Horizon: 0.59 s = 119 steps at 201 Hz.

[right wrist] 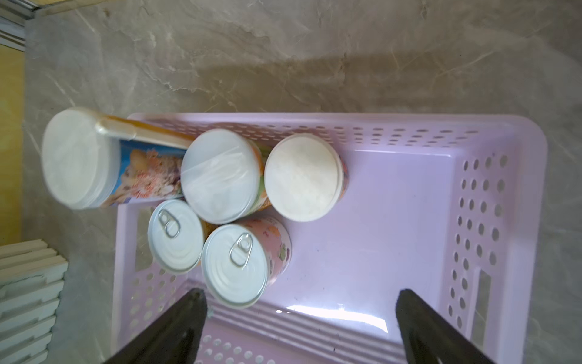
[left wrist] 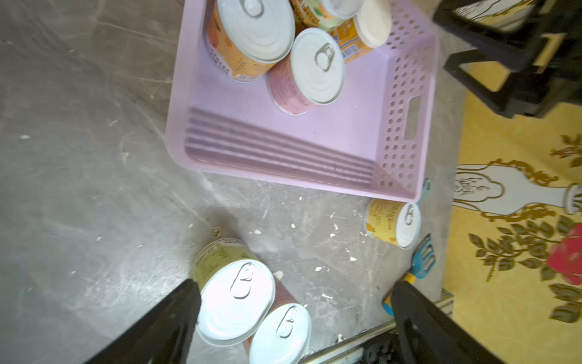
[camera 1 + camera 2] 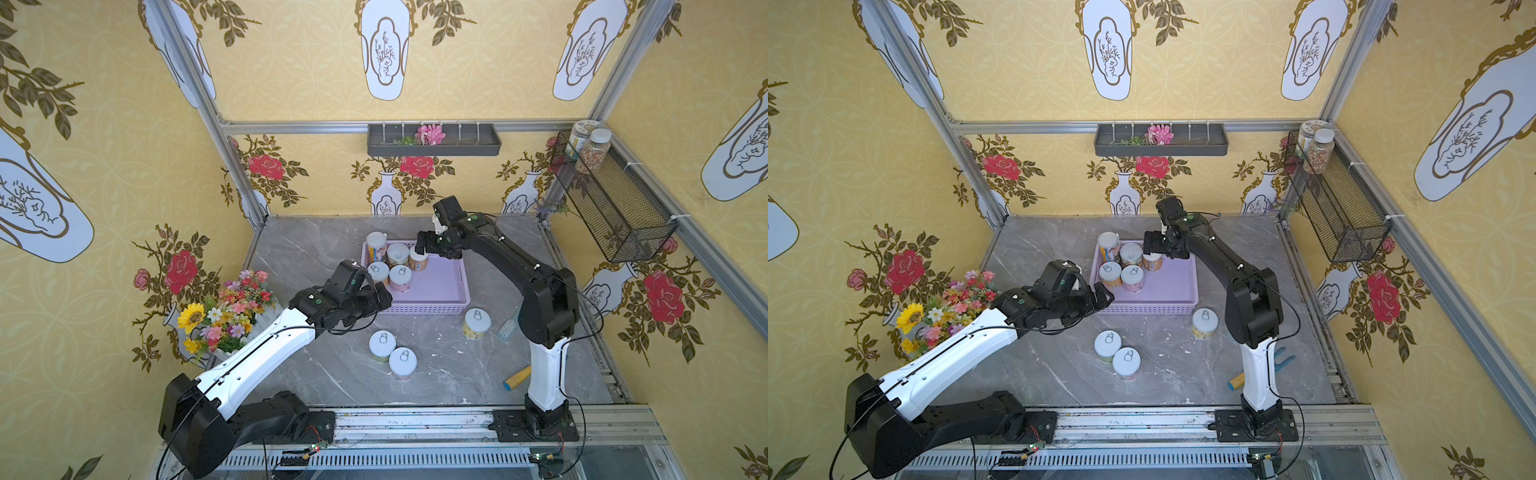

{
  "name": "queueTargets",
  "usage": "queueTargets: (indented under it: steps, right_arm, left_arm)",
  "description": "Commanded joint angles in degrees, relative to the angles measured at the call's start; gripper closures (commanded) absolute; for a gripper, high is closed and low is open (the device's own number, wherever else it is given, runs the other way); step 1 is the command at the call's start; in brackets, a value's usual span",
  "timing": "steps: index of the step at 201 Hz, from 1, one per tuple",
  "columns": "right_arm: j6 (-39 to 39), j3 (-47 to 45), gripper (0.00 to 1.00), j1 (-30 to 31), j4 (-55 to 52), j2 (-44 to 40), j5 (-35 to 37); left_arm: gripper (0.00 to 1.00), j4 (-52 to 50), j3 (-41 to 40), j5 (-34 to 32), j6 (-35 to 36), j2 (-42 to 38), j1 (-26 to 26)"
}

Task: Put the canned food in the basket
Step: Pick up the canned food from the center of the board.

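Top views: five cans (image 3: 397, 253) stand packed in the far corner of the basket (image 3: 424, 308), keeping its floor free; three loose cans (image 3: 476, 322) wait on the bench (image 3: 316, 257).
Left wrist: L hand (image 2: 296, 285) open, empty, above green can (image 2: 234, 299), which touches a pink can (image 2: 280, 334), so prob. tight for a finger.
Right wrist: R hand (image 1: 302, 291) open over basket, holding nothing.

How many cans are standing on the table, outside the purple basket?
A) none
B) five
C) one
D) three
D: outside the basket, three cans stand on the table: a green can beside a pink can, and a yellow can off by itself.
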Motion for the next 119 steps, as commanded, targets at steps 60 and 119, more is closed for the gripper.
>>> queueTargets:
  steps: [60, 119]
  right_arm:
    - [3.0, -21.6, 0.03, 10.7, -0.5, -22.7, -1.8]
    - [12.2, -33.6, 0.03, 14.8, 1.0, -32.2, -0.8]
  left_arm:
    - [0.0, -8.4, 3.1, -5.5, -0.2, 8.3, -6.0]
    - [0.0, -9.5, 3.1, -6.2, -6.1, 14.1, -11.2]
